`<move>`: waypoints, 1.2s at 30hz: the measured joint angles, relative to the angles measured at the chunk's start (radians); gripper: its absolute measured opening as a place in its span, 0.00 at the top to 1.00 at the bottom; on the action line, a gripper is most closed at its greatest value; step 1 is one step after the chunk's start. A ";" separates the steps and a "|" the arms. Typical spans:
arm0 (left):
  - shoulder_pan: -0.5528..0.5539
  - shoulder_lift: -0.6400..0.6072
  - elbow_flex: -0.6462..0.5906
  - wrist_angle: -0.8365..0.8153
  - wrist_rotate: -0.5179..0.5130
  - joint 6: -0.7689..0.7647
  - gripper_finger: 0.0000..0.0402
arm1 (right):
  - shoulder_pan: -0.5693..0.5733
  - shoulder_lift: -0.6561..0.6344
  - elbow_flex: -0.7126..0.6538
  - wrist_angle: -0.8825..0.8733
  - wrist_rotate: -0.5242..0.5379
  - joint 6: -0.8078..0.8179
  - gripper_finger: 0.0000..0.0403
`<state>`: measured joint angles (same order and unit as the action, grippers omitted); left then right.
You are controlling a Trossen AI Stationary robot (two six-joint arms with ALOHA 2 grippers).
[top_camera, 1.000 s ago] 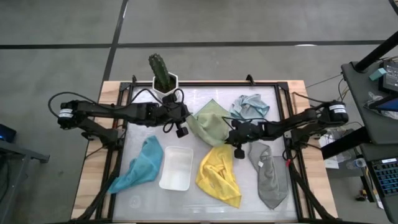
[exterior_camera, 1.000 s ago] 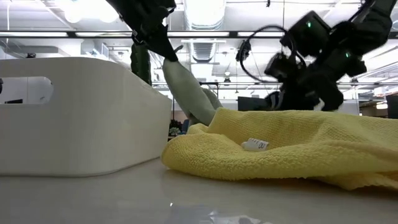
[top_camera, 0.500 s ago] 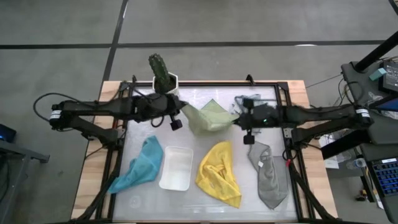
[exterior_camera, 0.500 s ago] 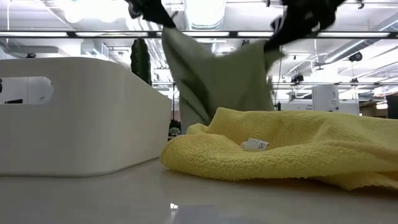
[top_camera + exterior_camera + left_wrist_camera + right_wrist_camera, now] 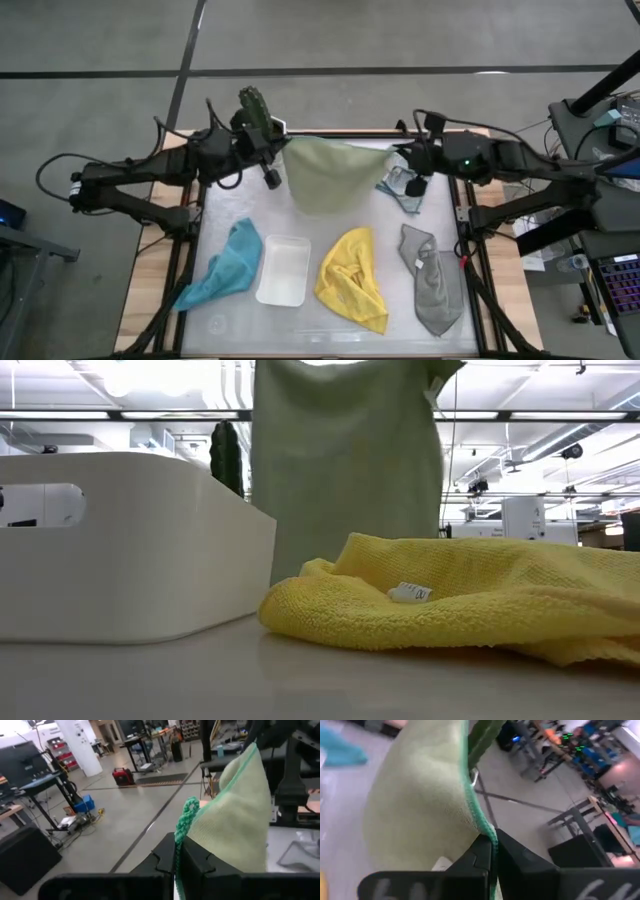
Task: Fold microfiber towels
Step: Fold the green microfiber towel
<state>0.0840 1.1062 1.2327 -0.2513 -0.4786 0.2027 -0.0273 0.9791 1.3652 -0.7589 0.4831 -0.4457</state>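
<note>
The pale green towel (image 5: 330, 175) hangs spread as a sheet between my two grippers over the far middle of the table. My left gripper (image 5: 281, 150) is shut on its top left corner and my right gripper (image 5: 394, 160) on its top right corner. In the low view the green towel (image 5: 345, 460) hangs flat, and its lower edge is hidden behind the yellow towel (image 5: 450, 595). The teal towel (image 5: 225, 265), the yellow towel (image 5: 352, 282), the grey towel (image 5: 432, 282) and the light blue towel (image 5: 405, 185) lie crumpled on the table. My left gripper pinches the green towel's corner at its green stitched edge (image 5: 178, 837) between its two fingers, coming nearly level from the table's left. The cloth hangs down from the hold. My right gripper pinches the opposite top corner at the stitched edge (image 5: 485, 827) between its two fingers, slanting slightly down from the right. The top edge between the two holds sags only a little.
A white tray (image 5: 283, 270) stands between the teal and yellow towels. A potted cactus (image 5: 258, 112) stands at the far edge, just behind my left gripper. The table's near strip (image 5: 300, 335) lies bare.
Both grippers have risen and drawn apart toward the far corners, the right one much more than the left. The green towel, which lay bunched on the table with one corner raised, has been lifted and spread out into a hanging sheet.
</note>
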 joint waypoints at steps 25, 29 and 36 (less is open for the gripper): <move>0.154 -0.033 -0.001 -0.096 0.097 0.139 1.00 | -0.190 0.108 0.088 -0.093 0.059 -0.063 0.98; 0.101 -0.037 -0.002 -0.257 0.128 0.089 1.00 | -0.179 0.108 0.088 -0.219 -0.131 0.072 0.98; -0.032 -0.043 -0.043 -0.456 0.219 -0.015 1.00 | -0.113 0.114 0.027 -0.297 -0.554 0.279 0.98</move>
<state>0.0517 1.0631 1.1894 -0.7076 -0.2592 0.1881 -0.1401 1.0926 1.3927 -1.0556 -0.0709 -0.1669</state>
